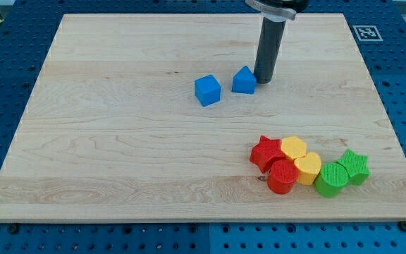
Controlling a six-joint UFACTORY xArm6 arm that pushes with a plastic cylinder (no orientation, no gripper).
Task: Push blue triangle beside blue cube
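Camera view shows my tip [263, 81], holding nothing, touching the blue triangle [243, 81] on its right, toward the board's top edge. Blue cube [207, 90] sits near. An off-centre shove could spin the triangle past it.

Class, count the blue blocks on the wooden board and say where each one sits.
2. The blue cube sits near the board's middle, towards the view's top. The blue triangle lies just to its right, apart from it, with my tip at its right side. None appear hidden.
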